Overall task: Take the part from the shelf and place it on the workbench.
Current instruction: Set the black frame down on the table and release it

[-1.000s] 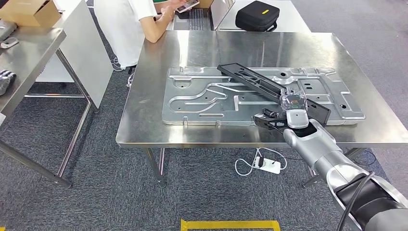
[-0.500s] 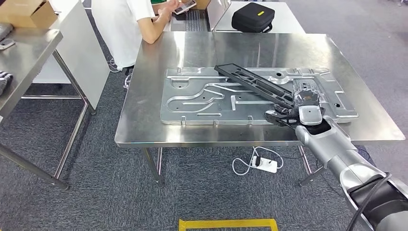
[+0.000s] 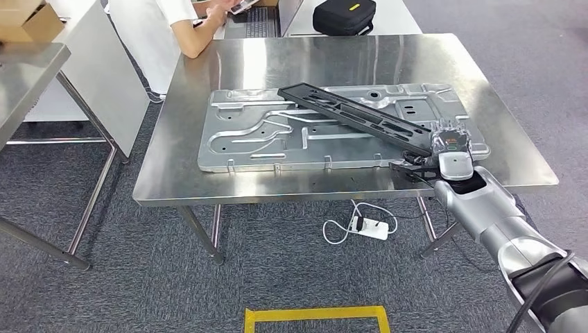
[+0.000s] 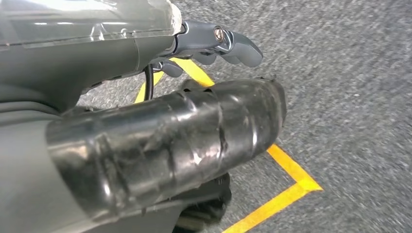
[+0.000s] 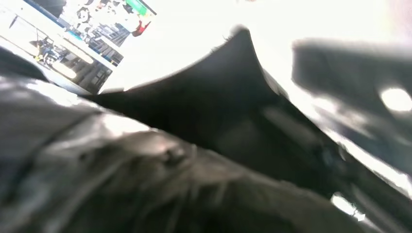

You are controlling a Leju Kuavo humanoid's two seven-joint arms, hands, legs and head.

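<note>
The whole head view had shifted, so the camera moved, not the parts. The right robot hand was drawing away from the long black part near the surface's front right corner, across the stamped metal panel; release was done. The left robot hand hung curled, holding nothing.

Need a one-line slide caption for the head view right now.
Right hand withdraws from one end of the long black part, which lies diagonally across the stamped metal panel on the steel workbench.
</note>
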